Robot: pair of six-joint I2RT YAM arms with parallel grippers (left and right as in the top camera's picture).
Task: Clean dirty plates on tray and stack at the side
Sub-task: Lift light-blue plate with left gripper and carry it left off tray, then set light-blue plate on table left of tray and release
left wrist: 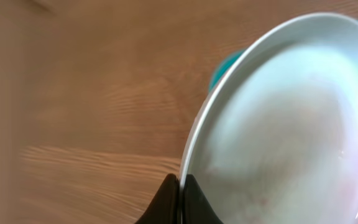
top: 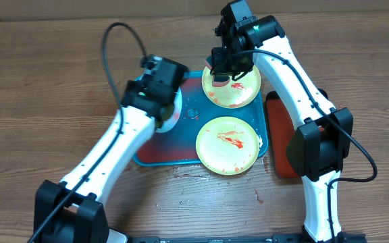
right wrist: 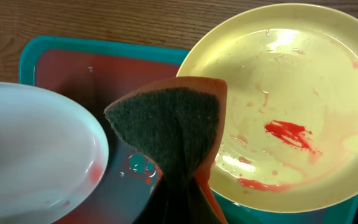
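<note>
Our left claw [left wrist: 180, 190] pinches the blue plate [left wrist: 278, 124] by its rim, likely to carry it off the tray to the table's left side

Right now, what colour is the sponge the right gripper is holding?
Orange sponge with a dark green scouring face, clearest in the right wrist view.

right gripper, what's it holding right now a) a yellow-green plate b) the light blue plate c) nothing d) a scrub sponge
D: in the right wrist view the right gripper pinches a scrub sponge, green pad on orange foam, above the tray; the light blue plate is clamped by its rim in the left gripper instead.
</note>
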